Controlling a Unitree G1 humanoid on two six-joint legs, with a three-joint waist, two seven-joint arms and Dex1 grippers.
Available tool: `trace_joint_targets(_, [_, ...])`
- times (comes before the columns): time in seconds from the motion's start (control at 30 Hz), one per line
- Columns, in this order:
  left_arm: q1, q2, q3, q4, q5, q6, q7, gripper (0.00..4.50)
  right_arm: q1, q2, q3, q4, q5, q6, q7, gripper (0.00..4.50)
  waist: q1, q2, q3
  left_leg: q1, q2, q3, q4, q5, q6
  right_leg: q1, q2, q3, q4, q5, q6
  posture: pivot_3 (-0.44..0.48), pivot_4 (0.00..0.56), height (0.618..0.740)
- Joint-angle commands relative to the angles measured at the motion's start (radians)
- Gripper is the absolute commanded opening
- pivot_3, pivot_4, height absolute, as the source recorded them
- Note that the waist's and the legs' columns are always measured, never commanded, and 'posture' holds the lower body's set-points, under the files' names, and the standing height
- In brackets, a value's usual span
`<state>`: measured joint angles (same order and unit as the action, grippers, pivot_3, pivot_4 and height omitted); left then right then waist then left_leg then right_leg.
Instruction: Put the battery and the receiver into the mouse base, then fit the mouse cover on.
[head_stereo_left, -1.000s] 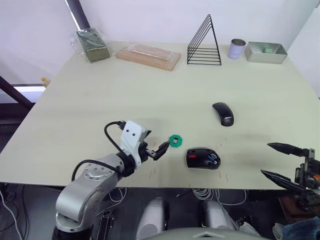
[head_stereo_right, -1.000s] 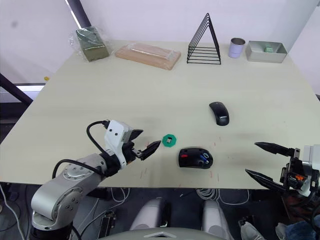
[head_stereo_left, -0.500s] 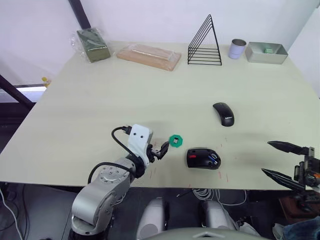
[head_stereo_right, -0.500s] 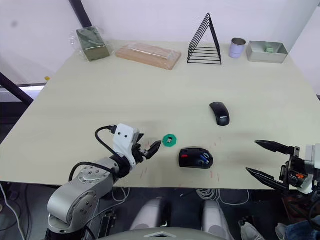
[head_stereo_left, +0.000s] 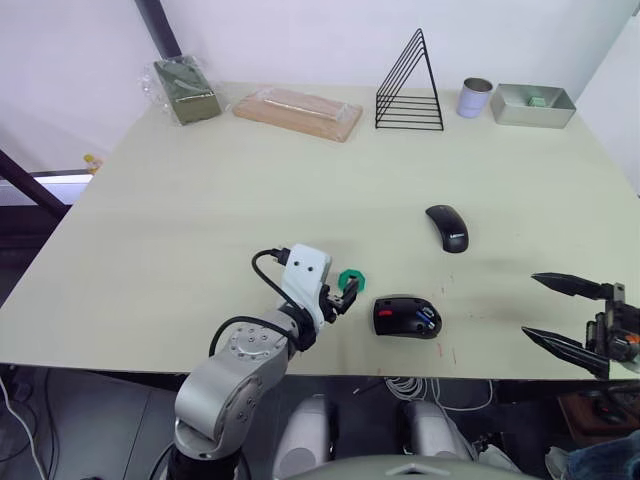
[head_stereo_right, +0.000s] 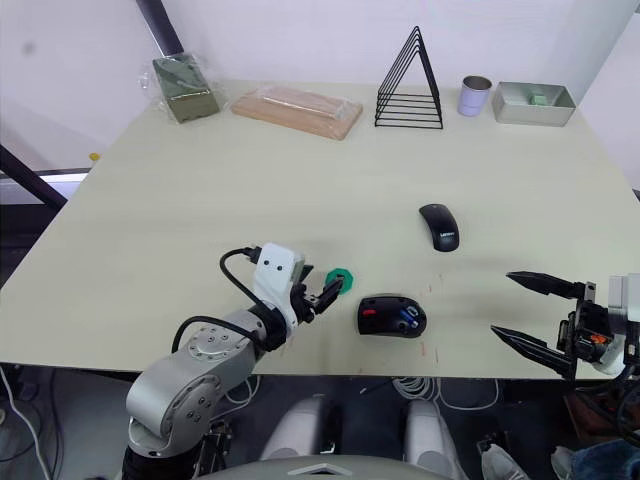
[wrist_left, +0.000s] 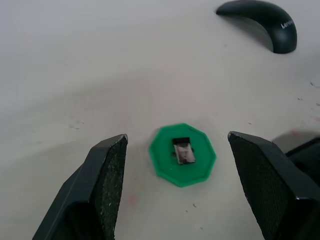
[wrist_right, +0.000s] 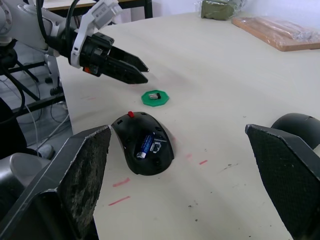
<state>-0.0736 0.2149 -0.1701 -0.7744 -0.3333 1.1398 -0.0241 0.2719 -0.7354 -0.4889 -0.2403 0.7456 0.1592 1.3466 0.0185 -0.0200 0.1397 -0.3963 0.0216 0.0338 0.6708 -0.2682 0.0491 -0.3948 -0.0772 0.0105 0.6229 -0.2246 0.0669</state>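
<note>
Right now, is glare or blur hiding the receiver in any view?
Left wrist view: receiver sharp on the green disc, no glare, soft shadows only. Right wrist view: it is small but readable, and the near fingers are blurred. Eye views: even light, receiver too tiny to resolve.

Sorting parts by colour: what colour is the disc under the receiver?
Green; the disc holds the dark receiver, clearest in the left wrist view.

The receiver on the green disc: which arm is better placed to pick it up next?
Left. Its open end effector hovers over the receiver on the green disc; the right end effector waits near the table edge.
</note>
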Motion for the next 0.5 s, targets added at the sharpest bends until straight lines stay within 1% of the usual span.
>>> trace_joint_targets(0.03, [-0.015,-0.01,-0.029,-0.016,0.035,0.016,0.031,3.44,0.021,-0.003,-0.047,-0.028,0.035,-0.008,0.017,4.5,0.0,0.0,0.0,0.0,0.0,0.0,0.0,0.0,0.0,0.0,0.0,0.0,0.0,0.0,0.0,0.0,0.15,0.74])
trace_joint_targets(0.23, [-0.016,-0.009,-0.049,-0.007,0.057,0.013,0.03,3.44,0.047,0.001,-0.051,-0.045,0.043,-0.012,0.011,4.5,-0.001,0.0,0.0,0.0,0.0,0.0,0.0,0.0,0.0,0.0,0.0,0.0,0.0,0.0,0.0,0.0,0.15,0.74])
trace_joint_targets(0.33, [-0.023,-0.009,-0.059,0.0,0.065,0.012,0.03,2.66,0.057,-0.003,-0.053,-0.057,0.05,-0.005,0.008,4.5,-0.001,0.0,0.0,0.0,0.0,0.0,0.0,0.0,0.0,0.0,0.0,0.0,0.0,0.0,0.0,0.0,0.15,0.74])
trace_joint_targets(0.5, [-0.028,-0.019,-0.076,0.012,0.077,0.011,0.028,2.66,0.071,-0.014,-0.057,-0.065,0.063,0.008,0.008,4.5,0.0,0.0,0.0,0.0,0.0,0.0,0.0,0.0,0.0,0.0,0.0,0.0,0.0,0.0,0.0,0.0,0.15,0.74])
